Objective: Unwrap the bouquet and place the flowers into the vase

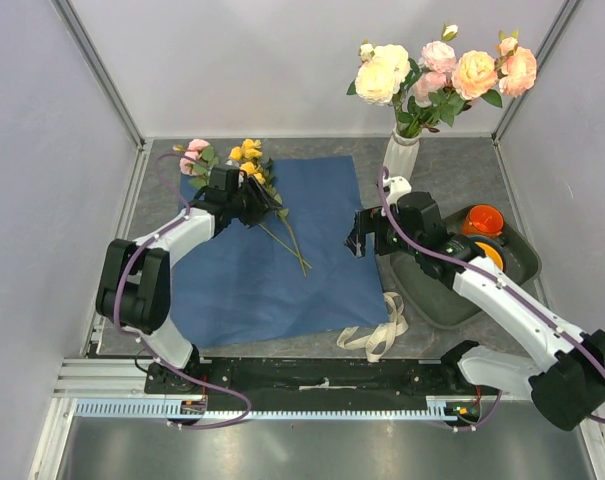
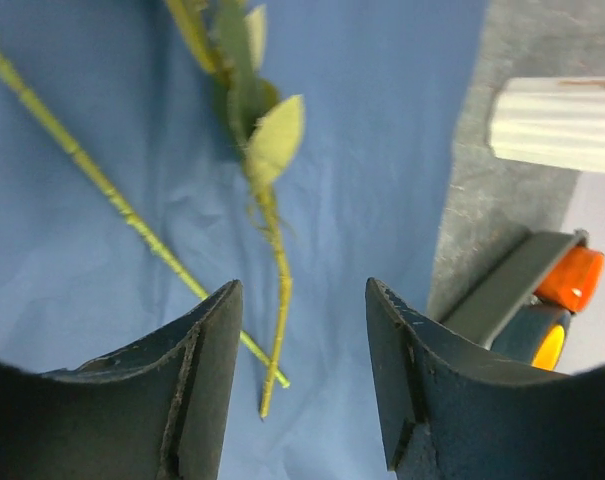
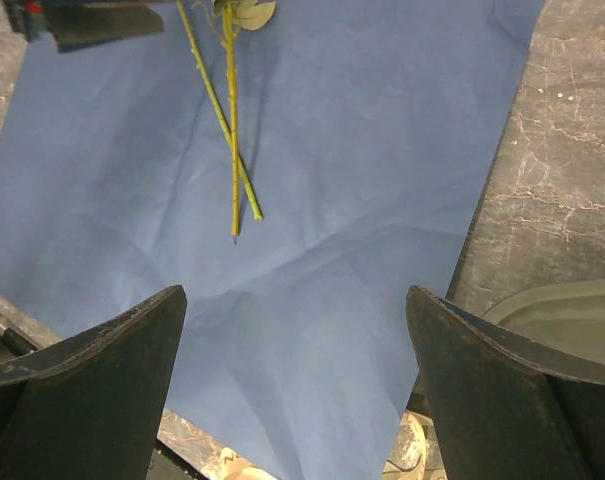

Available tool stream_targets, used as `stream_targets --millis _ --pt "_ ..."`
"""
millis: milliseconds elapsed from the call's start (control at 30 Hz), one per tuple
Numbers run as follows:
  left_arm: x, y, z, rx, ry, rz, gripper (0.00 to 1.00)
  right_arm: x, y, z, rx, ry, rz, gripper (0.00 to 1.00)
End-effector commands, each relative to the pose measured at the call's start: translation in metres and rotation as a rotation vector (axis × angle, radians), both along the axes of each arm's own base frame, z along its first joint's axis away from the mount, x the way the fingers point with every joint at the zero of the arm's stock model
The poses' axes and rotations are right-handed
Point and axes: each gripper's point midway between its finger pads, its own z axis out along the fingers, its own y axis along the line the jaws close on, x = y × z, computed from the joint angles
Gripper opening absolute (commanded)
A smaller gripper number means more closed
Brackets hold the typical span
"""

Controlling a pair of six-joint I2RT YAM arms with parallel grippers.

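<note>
Bench [image 1: 462, 170]: grey, carries everything.
Blue paper [image 1: 302, 280]: unwrapped, spread flat, centre-left.
Vase [image 1: 400, 158]: far right, upright, holding several roses [image 1: 437, 70].
Loose flowers [image 1: 244, 160]: heads at the paper's far-left corner; probably light, with soft heads.
Stems [image 2: 272, 300]: thin, likely stiffish, trailing toward centre; best gripped below the leaves.
Left end effector [image 2: 302, 300]: released, jaws part-way apart over the stems, nothing between them.
Right end effector [image 3: 297, 310]: released wide, near the paper's right edge, well apart from the stems.

Worktop [image 1: 452, 160]: grey, stone-patterned
Centre: blue paper sheet [image 1: 302, 270], spread flat
Far right: white vase [image 1: 400, 158]
Right: dark grey tray [image 1: 432, 300]
Near edge: cream ribbon [image 1: 382, 335]
</note>
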Motion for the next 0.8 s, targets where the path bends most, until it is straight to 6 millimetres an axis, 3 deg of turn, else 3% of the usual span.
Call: stream_targets --millis 0,133,200,267,400,600,633,767 --pt "0.011 0.015 -0.016 0.012 0.085 0.182 0.60 -0.003 -0.001 0.017 0.027 -0.078 0.023 0.98" --pt "0.014 0.045 -0.027 0.072 0.074 0.298 0.61 -0.010 -0.001 0.013 0.036 -0.064 0.039 0.98" --pt "0.011 0.057 -0.034 0.040 0.088 0.336 0.59 -0.013 0.002 0.013 0.049 -0.054 0.058 0.98" --pt "0.020 0.073 -0.032 -0.028 0.077 0.388 0.56 -0.016 0.004 0.012 0.055 -0.048 0.065 0.98" --pt "0.033 0.103 -0.046 -0.132 0.098 0.483 0.54 -0.019 0.009 0.011 0.050 -0.050 0.087 0.98" --pt "0.068 0.116 -0.045 -0.159 0.045 0.524 0.54 -0.017 0.007 0.010 0.035 -0.056 0.075 0.98" --pt "0.071 0.115 -0.053 -0.150 0.056 0.518 0.54 -0.016 0.005 0.010 0.030 -0.059 0.065 0.98" --pt "0.091 0.117 -0.057 -0.150 0.031 0.528 0.50 -0.014 0.002 0.009 0.013 -0.061 0.048 0.98"
